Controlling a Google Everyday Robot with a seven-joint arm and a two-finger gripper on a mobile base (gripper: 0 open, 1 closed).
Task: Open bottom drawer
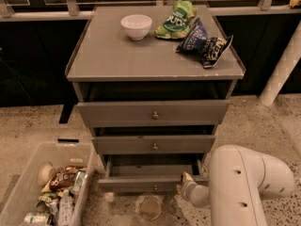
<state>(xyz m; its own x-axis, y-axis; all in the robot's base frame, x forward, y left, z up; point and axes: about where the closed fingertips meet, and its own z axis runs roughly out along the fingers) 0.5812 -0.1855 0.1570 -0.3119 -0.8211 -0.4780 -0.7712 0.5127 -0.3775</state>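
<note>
A grey three-drawer cabinet [155, 65] stands in the middle of the camera view. The bottom drawer [153, 182] is the lowest and narrowest front, with a small round metal knob [155, 188]. It stands pulled out a little, and its plain grey inside shows behind the front. The mid-sized drawer [153, 144] and the wide top drawer [153, 113] sit above it. My gripper [186, 181] is at the right end of the bottom drawer's front, low near the floor. My white arm [244, 185] fills the lower right and hides most of the gripper.
On the cabinet top are a white bowl [136, 26], a green chip bag [176, 19] and a blue chip bag [203, 42]. A clear bin [19, 192] of snacks and cans stands on the floor at lower left. A white post [282, 69] rises at right.
</note>
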